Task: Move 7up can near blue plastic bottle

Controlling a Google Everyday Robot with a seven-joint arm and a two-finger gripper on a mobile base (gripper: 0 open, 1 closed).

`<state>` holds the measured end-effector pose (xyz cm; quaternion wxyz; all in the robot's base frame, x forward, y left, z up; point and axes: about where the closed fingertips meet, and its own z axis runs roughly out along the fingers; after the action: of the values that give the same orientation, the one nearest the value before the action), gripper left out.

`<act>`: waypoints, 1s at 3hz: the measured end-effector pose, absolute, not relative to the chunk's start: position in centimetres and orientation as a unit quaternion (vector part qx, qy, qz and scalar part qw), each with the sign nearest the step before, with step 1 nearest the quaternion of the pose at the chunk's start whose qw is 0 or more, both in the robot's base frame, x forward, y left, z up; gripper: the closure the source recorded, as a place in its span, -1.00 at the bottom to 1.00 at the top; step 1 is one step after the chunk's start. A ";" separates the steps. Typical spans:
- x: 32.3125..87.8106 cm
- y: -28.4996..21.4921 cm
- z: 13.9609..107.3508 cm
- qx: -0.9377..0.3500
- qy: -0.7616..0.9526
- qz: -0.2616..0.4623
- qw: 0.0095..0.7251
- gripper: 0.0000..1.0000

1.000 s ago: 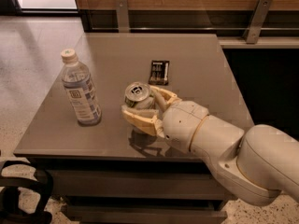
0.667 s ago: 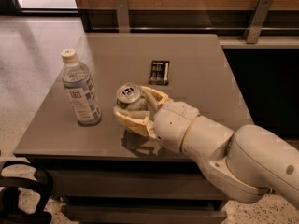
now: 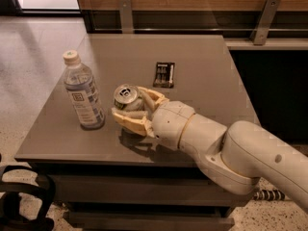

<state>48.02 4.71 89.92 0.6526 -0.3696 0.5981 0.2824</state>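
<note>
Cream-coloured, reaching in from the lower right over the grey table (image 3: 207, 57) on a thick jointed arm (image 3: 231, 148). Gripping the 7up can (image 3: 126, 96) with the gripper (image 3: 129, 107), jaws closing narrowly around its sides, one finger (image 3: 150, 97) lying behind the can and the other (image 3: 126, 121) in front. Holding the can upright, silver top and pull tab facing up and toward the camera, over the table's front-left part. Casting a shadow on the tabletop just beneath. Standing upright just left of the can, close but not touching: blue plastic bottle (image 3: 83, 93), white cap on, label facing forward. Lying flat farther back, near the table's middle, well apart from the gripper: small dark packet (image 3: 164, 74).
</note>
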 end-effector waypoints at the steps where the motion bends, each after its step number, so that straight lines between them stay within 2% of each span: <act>1: 48.3 5.3 89.1 -0.375 0.614 0.281 0.635 1.00; 2: 48.3 5.4 89.1 -0.377 0.616 0.280 0.632 0.70; 3: 48.3 5.6 89.1 -0.378 0.616 0.280 0.632 0.25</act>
<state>48.29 5.59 89.13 0.6317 -0.3785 0.6159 0.2801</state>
